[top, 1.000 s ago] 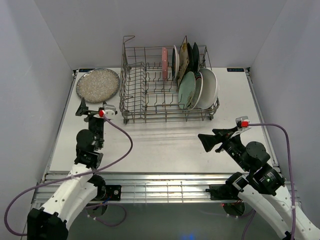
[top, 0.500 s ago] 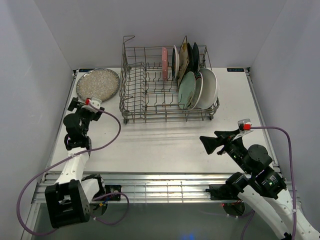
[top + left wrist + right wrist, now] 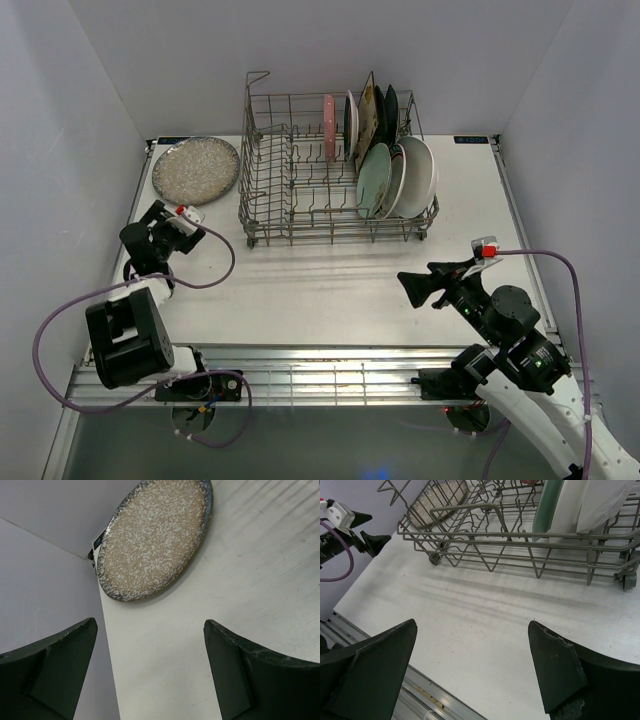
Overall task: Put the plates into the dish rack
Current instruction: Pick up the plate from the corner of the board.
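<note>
Bare wire, glazed crockery, a streaked matt tabletop.
The dish rack (image 3: 335, 170) is dull grey metal wire; the pale green plate (image 3: 373, 182) and white plate (image 3: 420, 175) in it shine glossy. The speckled plate (image 3: 155, 537) looks grainy, with a dark sheeny rim. The table (image 3: 445, 595) is matt white. The right gripper (image 3: 471, 624) has dark matt plastic fingers (image 3: 555, 675), chipped at the edges.

Top camera: high up on near side, looks down and forward on whole table (image 3: 330, 290).

Left wrist camera: low, close to table, looks out between left gripper (image 3: 150, 624) fingers toward far left corner and speckled plate (image 3: 155, 535).

Right wrist camera: low, near front edge, looks between right gripper (image 3: 472, 624) fingers across table to dish rack (image 3: 520, 540).

All three views share speckled plate. Top and right wrist views share dish rack, left gripper.
</note>
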You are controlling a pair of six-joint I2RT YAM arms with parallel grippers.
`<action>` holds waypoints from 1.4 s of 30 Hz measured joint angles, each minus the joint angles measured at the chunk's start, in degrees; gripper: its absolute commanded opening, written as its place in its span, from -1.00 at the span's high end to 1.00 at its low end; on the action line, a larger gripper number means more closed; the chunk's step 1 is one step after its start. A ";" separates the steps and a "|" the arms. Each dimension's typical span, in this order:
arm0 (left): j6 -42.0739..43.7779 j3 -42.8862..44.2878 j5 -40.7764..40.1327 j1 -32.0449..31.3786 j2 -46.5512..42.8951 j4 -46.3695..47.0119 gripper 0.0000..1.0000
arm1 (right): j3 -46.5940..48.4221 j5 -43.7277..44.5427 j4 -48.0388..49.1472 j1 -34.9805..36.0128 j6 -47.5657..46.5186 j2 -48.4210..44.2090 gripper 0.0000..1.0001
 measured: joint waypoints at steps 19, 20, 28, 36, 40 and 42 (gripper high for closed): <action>18.23 11.41 9.01 0.02 23.50 3.08 -0.96 | 0.00 -0.20 0.07 0.00 -0.15 2.99 -0.95; 19.30 12.35 9.25 0.02 24.28 2.32 -0.96 | 0.00 -0.20 0.07 0.00 -0.15 2.99 -0.95; 25.49 18.80 9.16 0.04 31.41 -0.72 -0.96 | -0.02 -0.22 0.20 0.00 -0.15 2.97 -0.95; 29.68 22.60 9.07 0.02 35.60 -0.74 -0.96 | -0.04 -0.35 1.01 0.00 -0.13 2.99 -0.95; 31.08 24.00 8.79 -0.44 36.74 -0.68 -0.96 | -0.04 -0.68 1.16 0.00 -0.11 2.99 -0.94; 32.00 24.90 8.04 -0.85 37.51 -0.61 -0.96 | -0.09 -0.72 1.31 0.00 -0.09 2.99 -0.94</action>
